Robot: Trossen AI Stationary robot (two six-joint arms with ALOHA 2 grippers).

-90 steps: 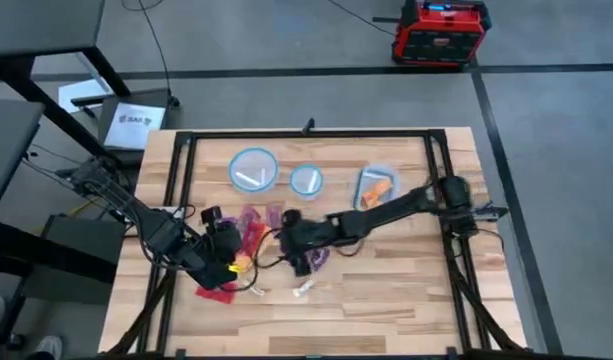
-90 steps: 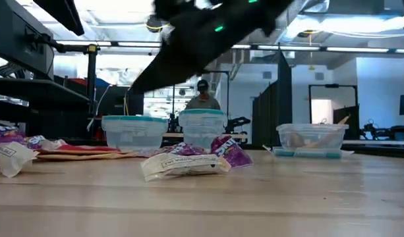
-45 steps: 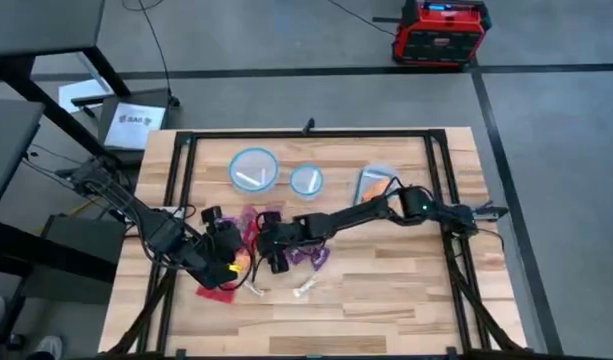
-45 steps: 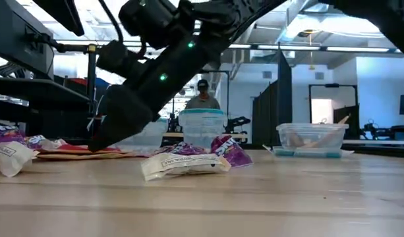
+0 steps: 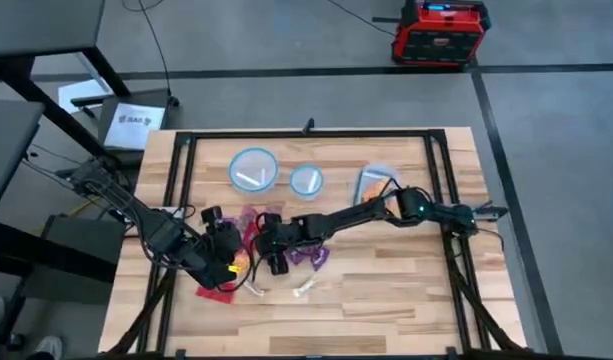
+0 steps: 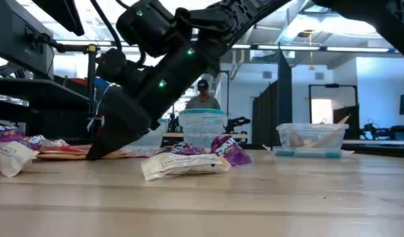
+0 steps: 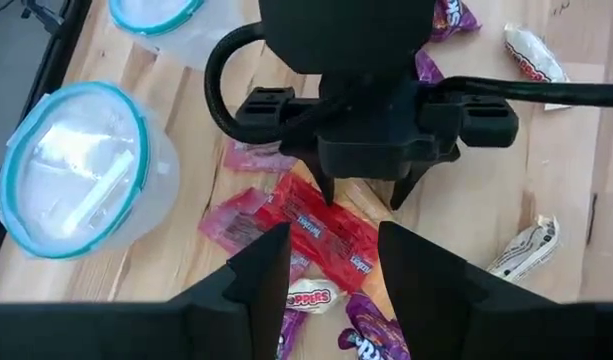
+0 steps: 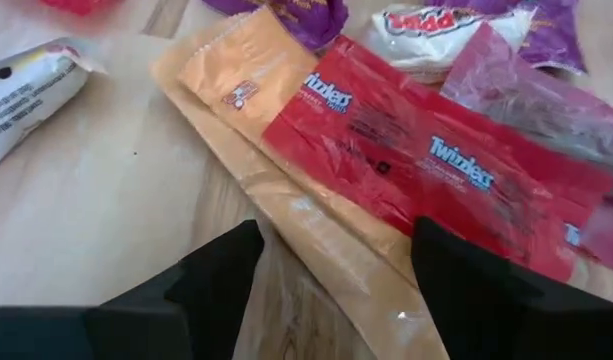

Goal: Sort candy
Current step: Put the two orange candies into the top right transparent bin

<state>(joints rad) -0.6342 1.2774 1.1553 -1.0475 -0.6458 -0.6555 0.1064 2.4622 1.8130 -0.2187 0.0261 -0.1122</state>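
Right wrist view: right gripper (image 8: 331, 255) jaws spread over red packet (image 8: 426, 160) overlapping orange packet (image 8: 286, 170). Pinch red edge only. Left gripper (image 7: 331, 255) released, waiting nearby.

The surface (image 5: 386, 290) was pale laminated wood with visible grain and a smooth, faintly satin finish, framed by matt black metal rails (image 5: 182, 170). The candy (image 8: 416, 170) lay in thin, crinkled wrappers, the red packets glossy film and the orange one (image 8: 286, 180) duller, like waxed paper. The containers (image 7: 76, 180) were clear plastic with blue rims, and the right end effector (image 8: 336, 275) was matt black plastic.
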